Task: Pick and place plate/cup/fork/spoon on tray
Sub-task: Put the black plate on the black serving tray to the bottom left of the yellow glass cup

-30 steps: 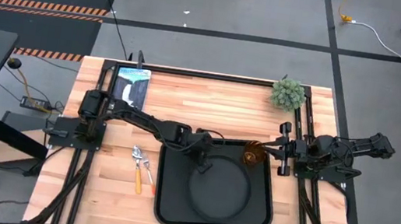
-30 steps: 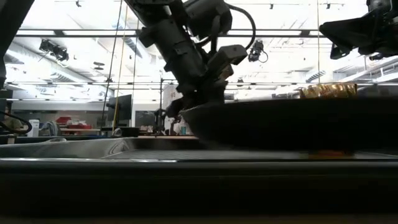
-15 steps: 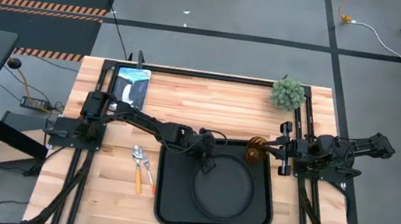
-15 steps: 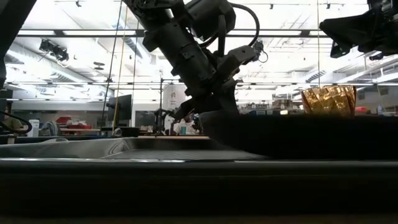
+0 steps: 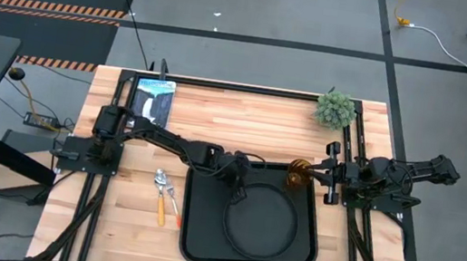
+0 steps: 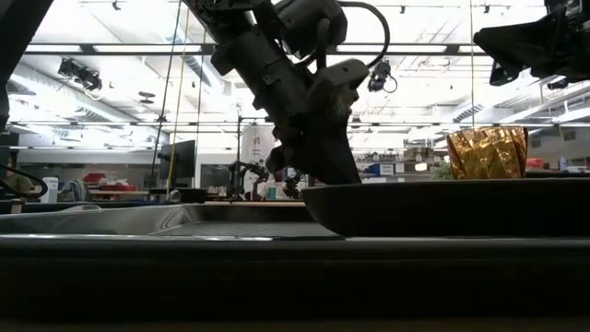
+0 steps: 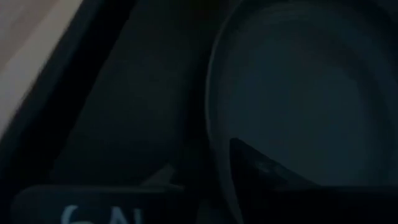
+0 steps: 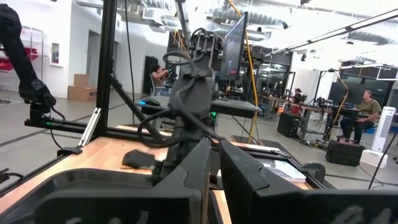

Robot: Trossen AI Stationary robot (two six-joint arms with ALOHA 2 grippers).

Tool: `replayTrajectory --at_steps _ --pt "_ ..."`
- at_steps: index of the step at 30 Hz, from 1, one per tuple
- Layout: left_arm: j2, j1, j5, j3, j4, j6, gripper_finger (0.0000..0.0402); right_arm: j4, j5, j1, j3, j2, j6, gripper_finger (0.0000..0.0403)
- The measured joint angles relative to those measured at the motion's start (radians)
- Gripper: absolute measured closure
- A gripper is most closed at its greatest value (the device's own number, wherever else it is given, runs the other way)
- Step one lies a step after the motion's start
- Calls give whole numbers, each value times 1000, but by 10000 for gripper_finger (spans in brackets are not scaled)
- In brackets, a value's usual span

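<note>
**Q:** Black shapes on the wooden worktop, seen from above: what are they?

**A:** The tray point(image 5: 250, 224) lies near the front edge, at the middle. The plate point(image 5: 261, 222) sits inside it. The left gripper point(image 5: 235, 188) is at the plate's rim on the tray's back left, fingers open on either side of that rim. The cup point(image 5: 299, 175) stands in the tray's back right corner. The right gripper point(image 5: 330, 174) waits just beside the cup, apart from it; I cannot tell how its fingers stand. The spoon point(image 5: 159, 189) and the fork point(image 5: 172, 201) lie side by side on the wood left of the tray. A small green plant point(image 5: 334, 109) stands at the back right corner.

**Q:** And from table height?

**A:** The plate point(image 6: 442, 205) looks level, with the left gripper point(image 6: 324, 171) on its edge. The cup point(image 6: 487, 152) rises behind it.

**Q:** The left wrist camera?

**A:** One dark finger point(image 7: 264, 168) lies over the plate's point(image 7: 311, 93) rim, inside the tray point(image 7: 130, 118).

**Q:** The right wrist camera?

**A:** The left arm point(image 8: 186, 118) over the tray point(image 8: 74, 186), and people seated in the room beyond.
</note>
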State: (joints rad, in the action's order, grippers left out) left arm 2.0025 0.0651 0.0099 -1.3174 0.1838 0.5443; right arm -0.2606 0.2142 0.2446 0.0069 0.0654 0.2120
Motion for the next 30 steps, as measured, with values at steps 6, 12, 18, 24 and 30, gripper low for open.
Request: replayTrajectory --at_steps 6,12,18,24,30 --pt "-54 -18 83 0 135 -118 320 -1 0 0 0 0 0 357" --pt "-71 24 98 -1 229 -293 338 -4 0 0 0 0 0 357" --pt "-26 117 127 0 225 -399 354 -9 0 0 0 0 0 357" --pt "-3 177 122 0 166 -373 369 -9 0 0 0 0 0 357" --pt "-3 207 26 0 32 -373 387 -9 0 0 0 0 0 357"
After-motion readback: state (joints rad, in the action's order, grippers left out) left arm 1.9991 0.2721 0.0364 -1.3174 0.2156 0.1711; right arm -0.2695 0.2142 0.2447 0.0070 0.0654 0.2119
